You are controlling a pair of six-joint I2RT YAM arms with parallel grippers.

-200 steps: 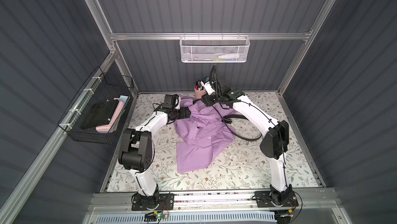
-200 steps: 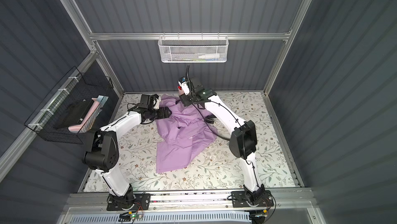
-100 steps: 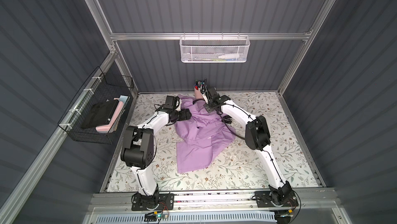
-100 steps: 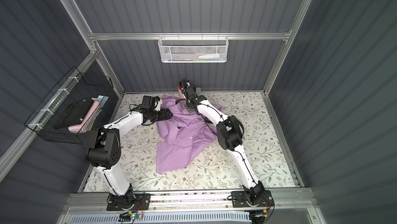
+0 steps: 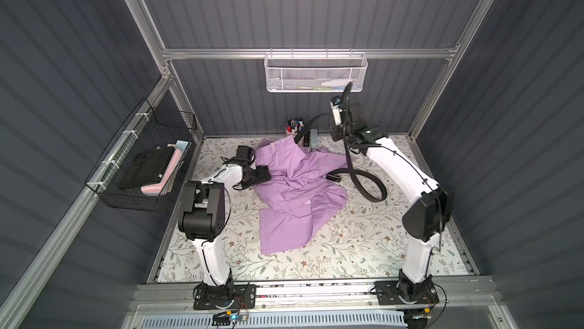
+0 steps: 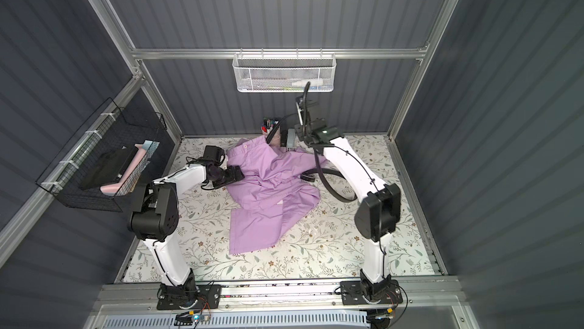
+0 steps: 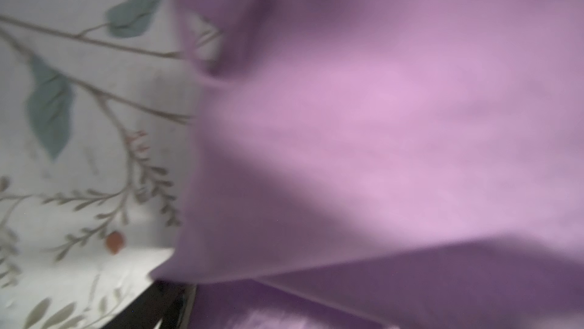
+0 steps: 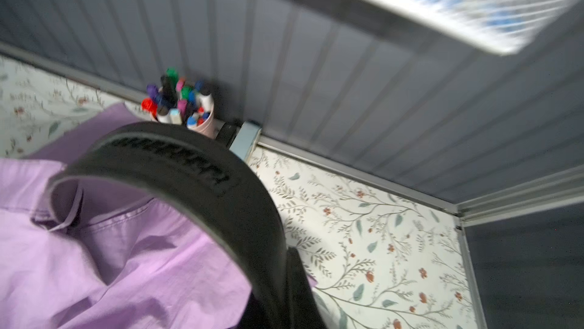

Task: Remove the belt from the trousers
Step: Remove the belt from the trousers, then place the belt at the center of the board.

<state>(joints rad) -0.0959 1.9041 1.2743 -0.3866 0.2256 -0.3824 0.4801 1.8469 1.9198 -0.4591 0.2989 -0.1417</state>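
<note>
Clamped in the right gripper (image 5: 337, 119), the long black strap belt (image 8: 196, 166) arcs stiffly; the left gripper (image 5: 262, 174), seemingly apart, rests on the limp lilac cloth trousers (image 5: 294, 185).

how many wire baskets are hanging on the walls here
2. A white mesh basket hangs from the rail on the back wall. A black wire basket hangs on the side wall to the robot's left. None appears hidden.
</note>
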